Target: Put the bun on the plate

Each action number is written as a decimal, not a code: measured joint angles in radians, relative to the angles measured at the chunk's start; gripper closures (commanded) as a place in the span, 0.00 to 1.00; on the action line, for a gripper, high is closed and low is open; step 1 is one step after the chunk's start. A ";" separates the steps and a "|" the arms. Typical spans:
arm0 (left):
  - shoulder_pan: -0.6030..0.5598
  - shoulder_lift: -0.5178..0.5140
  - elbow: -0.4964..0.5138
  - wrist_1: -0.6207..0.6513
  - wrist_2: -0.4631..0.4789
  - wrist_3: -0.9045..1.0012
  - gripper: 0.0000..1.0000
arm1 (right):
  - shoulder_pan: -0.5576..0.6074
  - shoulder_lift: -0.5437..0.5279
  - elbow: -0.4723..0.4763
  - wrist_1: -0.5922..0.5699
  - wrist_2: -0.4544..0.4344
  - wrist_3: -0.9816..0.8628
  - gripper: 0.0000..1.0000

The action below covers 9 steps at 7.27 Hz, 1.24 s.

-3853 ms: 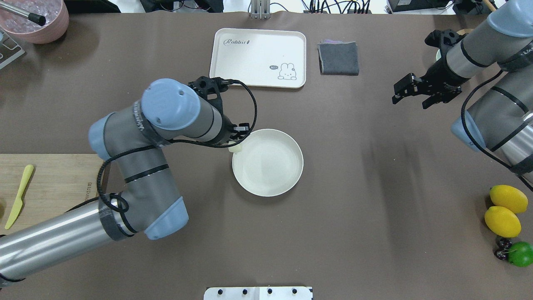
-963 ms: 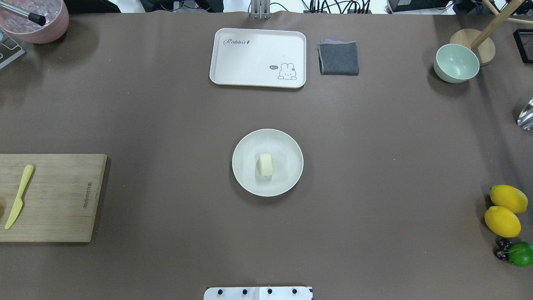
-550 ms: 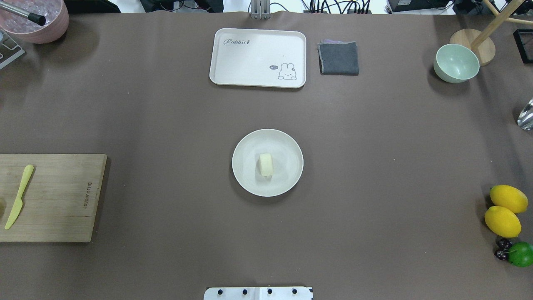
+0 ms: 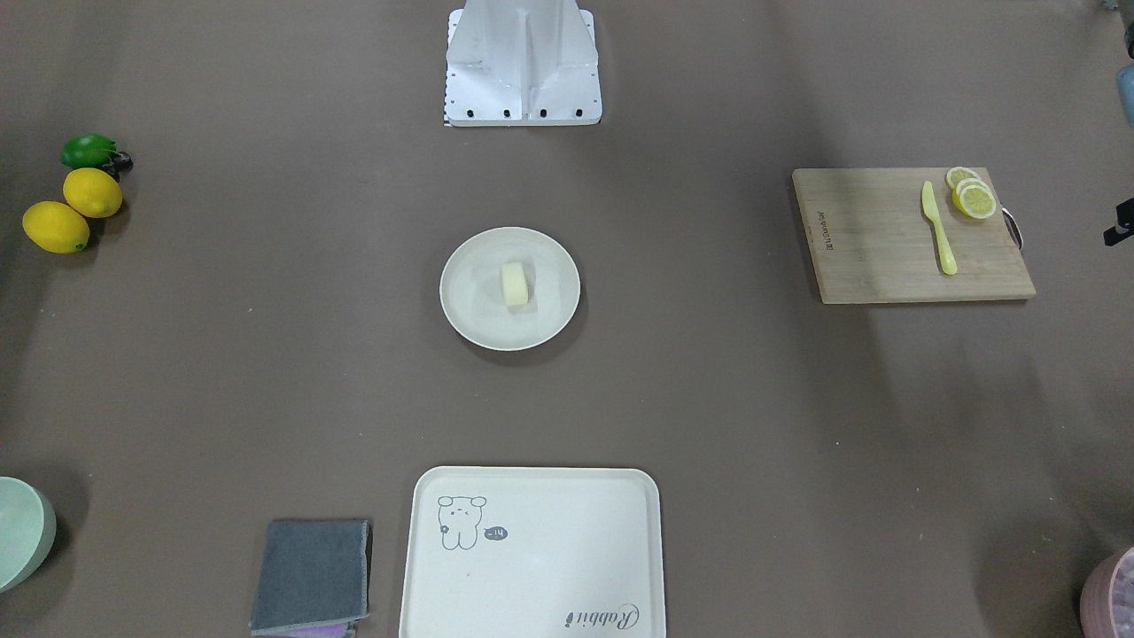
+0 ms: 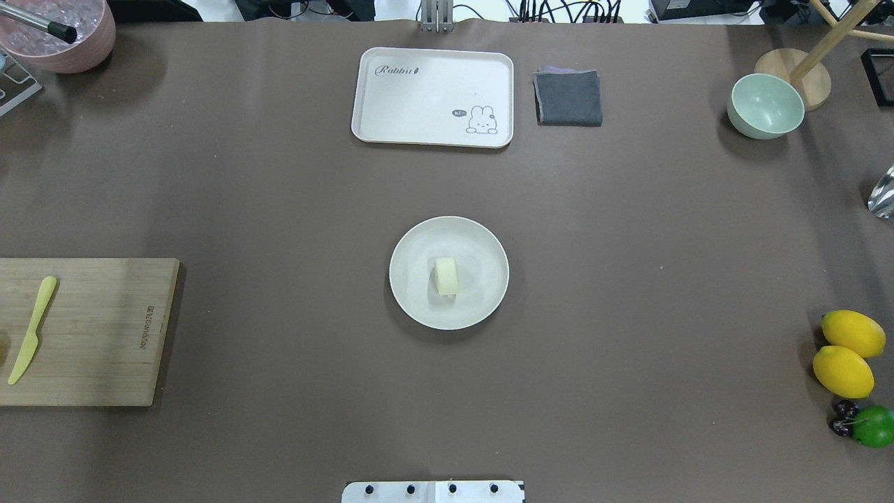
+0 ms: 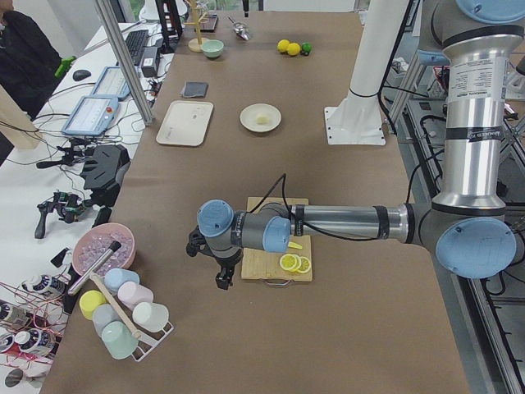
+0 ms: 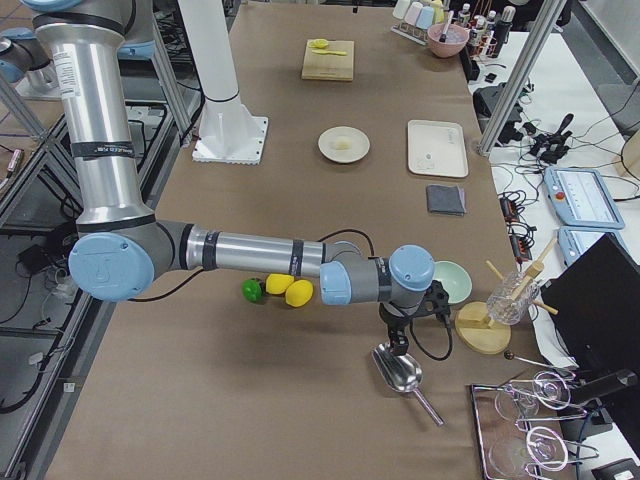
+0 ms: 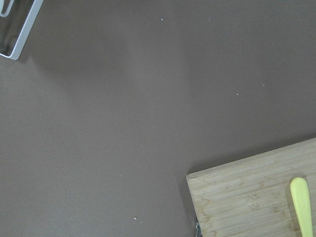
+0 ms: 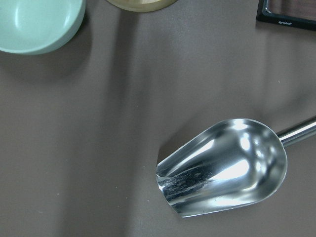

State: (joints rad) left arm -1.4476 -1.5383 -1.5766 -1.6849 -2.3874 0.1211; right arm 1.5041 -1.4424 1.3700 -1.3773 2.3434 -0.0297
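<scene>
The pale cream bun (image 5: 446, 275) lies on its side near the middle of the round cream plate (image 5: 482, 241), at the table's centre, with nothing touching it. It shows the same way from the front: bun (image 4: 515, 284), plate (image 4: 469, 266). No arm reaches into the overhead view. My left gripper (image 6: 220, 275) hangs over the table past the cutting board's end, far from the plate. My right gripper (image 7: 397, 345) hovers over a metal scoop at the other end. Both are open.
A rabbit-print tray (image 5: 433, 96) and a grey cloth (image 5: 568, 98) lie at the far side. A green bowl (image 5: 765, 106), lemons (image 5: 846, 353) and a lime (image 5: 873, 426) are on the right. The cutting board (image 5: 87, 332) with a yellow knife (image 5: 31, 330) is on the left. A metal scoop (image 9: 224, 165) lies under the right wrist.
Earlier my left gripper held the bun at the plate's rim. Now the bun rests on the plate and both arms have left the overhead view. Nothing on the table has moved in the last second.
</scene>
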 measured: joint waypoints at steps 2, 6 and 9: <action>-0.001 -0.003 -0.008 -0.001 -0.001 -0.001 0.02 | 0.001 -0.002 0.002 0.001 0.006 0.000 0.00; -0.005 0.000 -0.031 -0.001 0.000 0.000 0.02 | 0.001 -0.015 0.028 -0.005 0.007 0.000 0.00; -0.013 0.019 -0.037 -0.002 0.002 0.001 0.02 | 0.001 -0.012 0.030 -0.006 0.008 0.000 0.00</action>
State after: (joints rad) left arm -1.4607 -1.5193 -1.6132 -1.6870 -2.3853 0.1222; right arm 1.5048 -1.4543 1.4002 -1.3835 2.3511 -0.0301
